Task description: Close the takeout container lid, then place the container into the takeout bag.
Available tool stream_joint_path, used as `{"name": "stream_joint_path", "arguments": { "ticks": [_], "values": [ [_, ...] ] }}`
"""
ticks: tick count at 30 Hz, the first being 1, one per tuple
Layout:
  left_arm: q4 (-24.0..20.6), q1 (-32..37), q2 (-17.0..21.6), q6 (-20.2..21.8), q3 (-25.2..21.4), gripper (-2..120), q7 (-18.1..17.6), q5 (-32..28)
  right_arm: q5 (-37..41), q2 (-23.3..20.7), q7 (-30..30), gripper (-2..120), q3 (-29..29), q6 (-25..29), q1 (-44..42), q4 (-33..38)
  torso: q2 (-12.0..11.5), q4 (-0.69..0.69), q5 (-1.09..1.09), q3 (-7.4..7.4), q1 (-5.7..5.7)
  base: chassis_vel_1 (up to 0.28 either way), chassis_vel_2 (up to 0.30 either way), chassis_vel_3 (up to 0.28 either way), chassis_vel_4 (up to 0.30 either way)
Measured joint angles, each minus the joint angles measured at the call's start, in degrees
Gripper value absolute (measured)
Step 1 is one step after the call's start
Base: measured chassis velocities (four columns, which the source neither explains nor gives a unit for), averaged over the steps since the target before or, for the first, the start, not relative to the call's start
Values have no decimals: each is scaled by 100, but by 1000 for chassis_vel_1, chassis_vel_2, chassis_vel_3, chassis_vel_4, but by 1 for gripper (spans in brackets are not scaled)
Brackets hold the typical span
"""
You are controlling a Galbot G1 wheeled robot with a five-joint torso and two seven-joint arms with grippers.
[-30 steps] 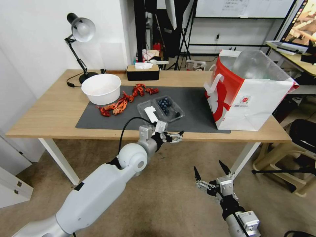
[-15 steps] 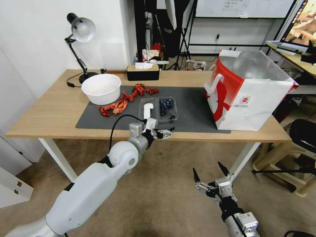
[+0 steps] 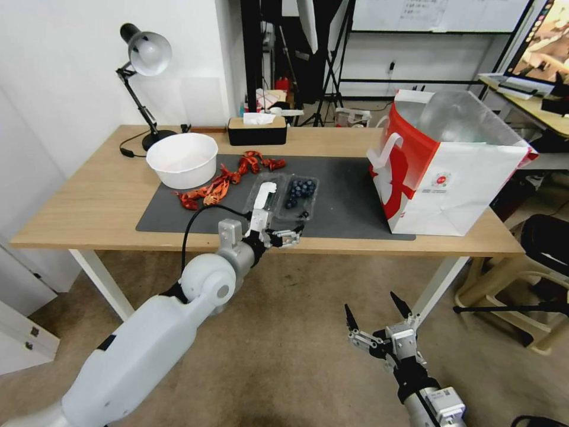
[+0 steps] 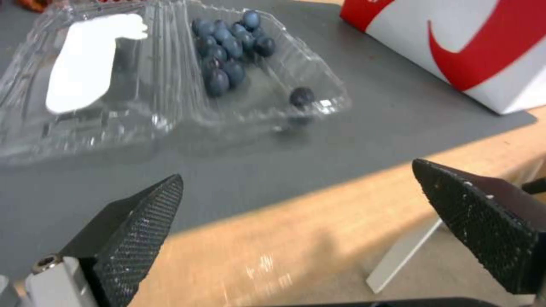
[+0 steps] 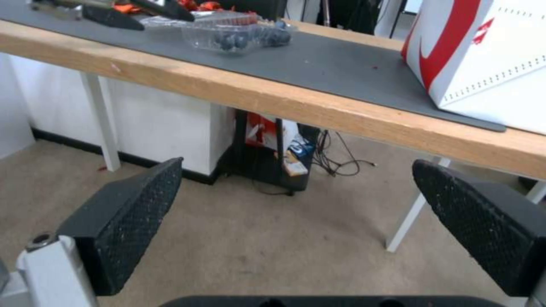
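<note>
The small clear plastic clamshell takeout container point(image 3: 283, 198) lies open and flat on the dark grey mat point(image 3: 349, 196), just beyond the left claw point(image 3: 288, 236). Over the last second it has swung round: its two halves, earlier skewed, now lie side by side and squarer to the bench point(image 3: 89, 201) edge. The left claw has drawn back toward the left along that edge, empty, its jaws spread wide. Judgement: the container has been repositioned for closing, but the closing itself is not begun.

Contents: the berry-side half holds a cluster of dark blueberries point(image 4: 227, 55), with one berry loose near its corner. The lid point(image 4: 85, 81), the half bearing a white oblong sticker, holds nothing.

The large white-and-red paper takeout bag point(image 3: 450, 172) stands upright, well off to the claw's right, mouth open, foil lining showing; its floor is hidden. The round white bowl point(image 3: 182, 159), beyond and to the left, appears empty.

The right claw point(image 3: 374, 314) hangs below bench level, wide open, idle.
</note>
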Motion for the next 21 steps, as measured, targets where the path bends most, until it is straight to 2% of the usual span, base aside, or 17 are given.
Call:
{"name": "stream_joint_path", "arguments": {
  "ticks": [2, 4, 6, 7, 10, 11, 13, 14, 16, 19, 21],
  "values": [
    [-410, 462, 139, -2, -260, 100, 34, 16, -9, 0, 0, 100, -29, 6, -4, 17, 0, -1, -1, 0, 0, 0, 0, 0, 0],
    [-511, 570, 170, -12, -335, 100, 35, 20, -9, 0, 0, 100, -31, 7, -4, 21, 0, -1, 0, 0, 0, 0, 0, 0, 0],
    [-1183, 1448, 328, -116, -921, 100, -44, 288, 21, 0, 5, 100, -40, 7, 16, 48, 0, -1, 0, -1, 0, 0, 0, 0, 0],
    [-1183, 1448, 328, -116, -921, 100, -44, 288, 21, 0, 5, 100, -40, 7, 16, 48, 0, -1, 0, -1, 0, 0, 0, 0, 0],
    [-1728, 2340, 377, -248, -1466, 100, -404, 854, 78, 0, 16, 100, -35, 5, 41, 65, 0, 3, -1, -1, 0, 0, 0, 0, 0],
    [-1728, 2340, 377, -248, -1466, 100, -404, 854, 78, 0, 16, 100, -35, 5, 41, 65, 0, 3, -1, -1, 0, 0, 0, 0, 0],
    [-2013, 3040, 311, -583, -1940, 100, -589, 1543, 142, 0, 35, 100, -25, 5, 59, 78, 1, 1, 0, -1, 0, 0, 0, 0, 0],
    [-2013, 3040, 311, -583, -1940, 100, -589, 1543, 142, 0, 35, 100, -25, 5, 59, 78, 1, 1, 0, -1, 0, 0, 0, 0, 0],
    [-2149, 3545, 186, -860, -2236, 100, -834, 1883, 212, -1, 72, 100, -24, 24, 52, 101, 2, 1, 1, -1, -1, 0, 0, 0, 0],
    [-2150, 3866, 44, -1010, -2407, 100, -1172, 2073, 300, 0, 94, 100, -7, 74, 55, 112, 2, -1, -1, -1, -1, 0, 0, 0, 0],
    [-2042, 4179, -81, -1262, -2530, 100, -1292, 2472, 396, -1, 99, 100, 15, 125, 80, 114, 1, -1, 0, 0, -1, 0, 0, 0, 0]
  ]
}}
